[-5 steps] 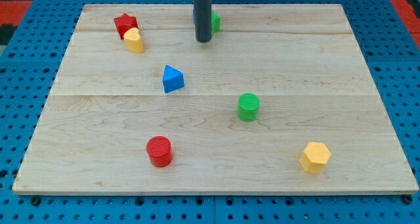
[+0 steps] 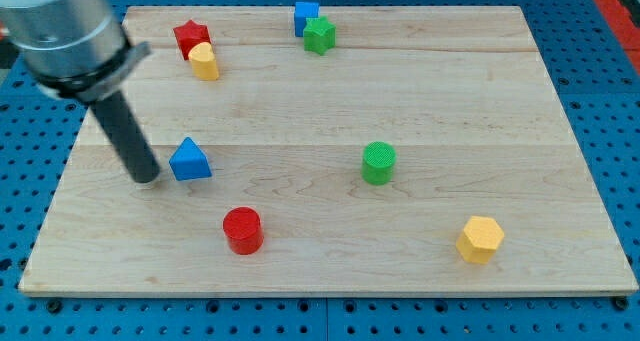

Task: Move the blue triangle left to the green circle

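Observation:
The blue triangle lies on the wooden board, left of centre. The green circle stands right of centre, far to the triangle's right at about the same height in the view. My tip rests on the board just left of the blue triangle, close to it or touching it. The dark rod rises from the tip toward the view's top left.
A red circle stands below the triangle. A yellow hexagon is at the bottom right. A red star and a yellow block sit at the top left. A blue block and a green star sit at the top centre.
The rod has moved from the top centre to the left side of the board. The blue triangle now lies further left and lower. The blue block and green star are uncovered.

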